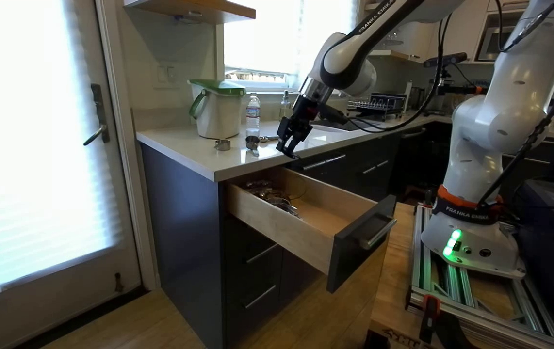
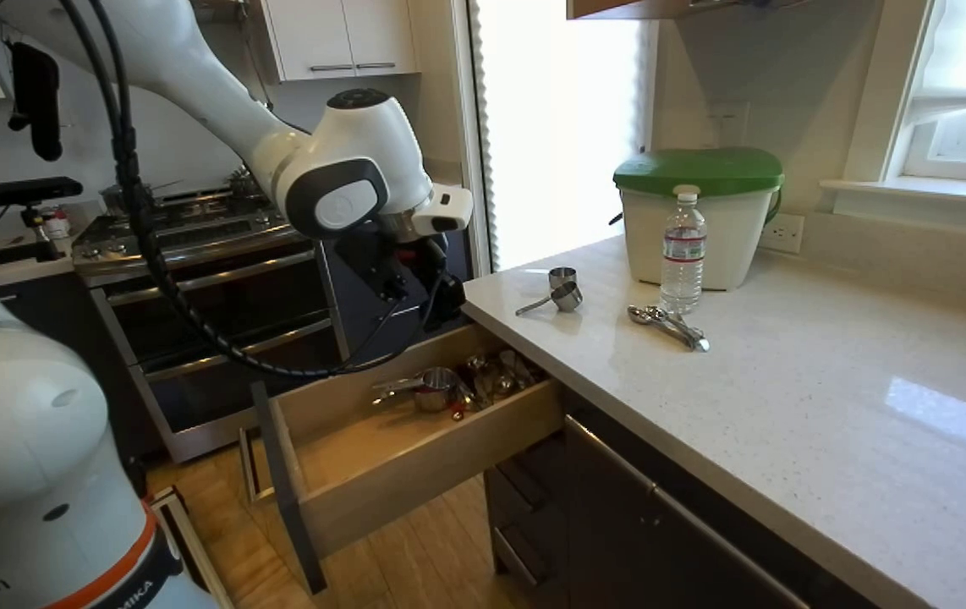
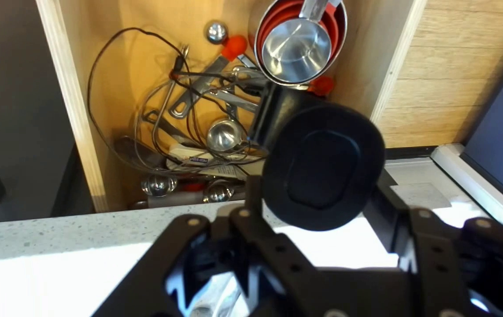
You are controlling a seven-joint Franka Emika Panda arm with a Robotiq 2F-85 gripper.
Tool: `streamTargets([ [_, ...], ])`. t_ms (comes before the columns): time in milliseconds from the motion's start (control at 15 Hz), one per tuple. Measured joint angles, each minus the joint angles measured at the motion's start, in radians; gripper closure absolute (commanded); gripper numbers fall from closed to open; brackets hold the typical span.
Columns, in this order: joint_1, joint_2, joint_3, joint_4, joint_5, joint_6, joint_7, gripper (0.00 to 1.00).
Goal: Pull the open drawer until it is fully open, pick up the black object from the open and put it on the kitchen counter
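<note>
Wrist view and exterior views: counter [image 2: 804, 397] edge over the inner end of the drawer [image 1: 282, 228]. Drawer stands well out; whether fully, can't tell. Gripper [image 3: 317, 193] above the drawer's counter end, clamped on the black object [image 3: 324, 169], which looks clear of the drawer. Metal cups [image 2: 568, 297] on counter, near the drawer. Risks: crossing too low could clip the counter edge; a slip on its rounded sides could drop the object back into the drawer. Wrist view shows the grip plainly; both exterior views lose the object against the dark gripper.
</note>
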Motion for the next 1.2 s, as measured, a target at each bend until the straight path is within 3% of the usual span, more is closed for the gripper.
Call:
streamTargets([
  [133, 0.0, 0.0, 0.0, 0.0, 0.001, -0.001, -0.001, 0.41],
  [200, 0.0, 0.0, 0.0, 0.0, 0.001, -0.001, -0.002, 0.66],
  [467, -0.014, 0.003, 0.011, 0.018, 0.0, 0.012, -0.002, 0.66],
  [733, -0.043, 0.039, 0.057, 0.155, -0.054, 0.01, -0.001, 0.66],
  [1000, -0.077, 0.14, 0.128, 0.301, -0.183, -0.024, 0.034, 0.66],
  [1200, -0.101, 0.248, 0.155, 0.397, -0.345, -0.043, 0.11, 0.66],
])
